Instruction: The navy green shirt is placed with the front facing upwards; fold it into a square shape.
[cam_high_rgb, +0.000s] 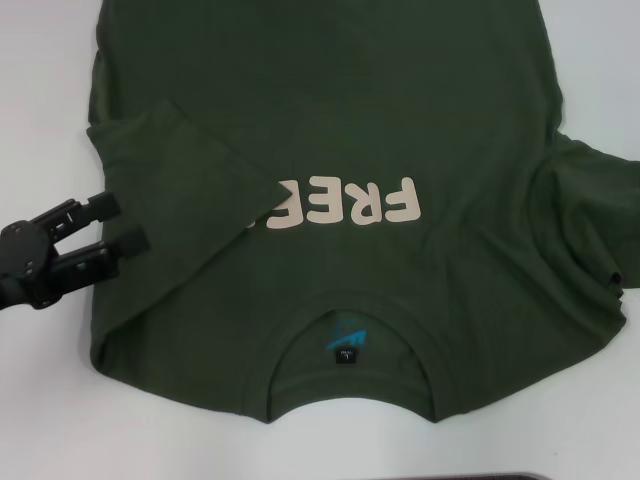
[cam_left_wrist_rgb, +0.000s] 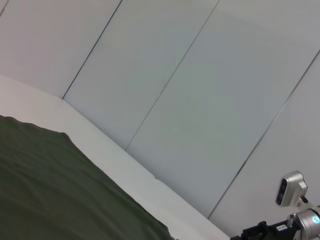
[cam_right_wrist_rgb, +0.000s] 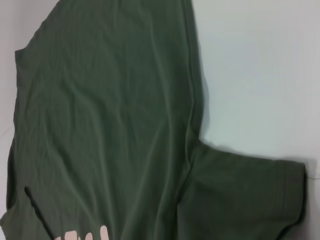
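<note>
The navy green shirt (cam_high_rgb: 400, 100) lies front up on the white table, collar toward me. Its neck label (cam_high_rgb: 345, 340) shows inside the collar. The left sleeve and side (cam_high_rgb: 170, 190) are folded over the chest and cover the end of the cream lettering (cam_high_rgb: 345, 205). The right sleeve (cam_high_rgb: 590, 220) lies spread out flat. My left gripper (cam_high_rgb: 115, 225) is open and empty, just at the shirt's folded left edge. The left wrist view shows a stretch of the shirt (cam_left_wrist_rgb: 50, 185). The right wrist view looks down on the shirt's body (cam_right_wrist_rgb: 100, 125) and spread sleeve (cam_right_wrist_rgb: 245, 195). The right gripper shows partly at the lower right of the left wrist view.
The white table (cam_high_rgb: 40, 80) shows around the shirt on both sides and in front. A pale panelled wall (cam_left_wrist_rgb: 175, 75) stands behind the table. My right arm with its silver wrist camera shows at the edge of the left wrist view.
</note>
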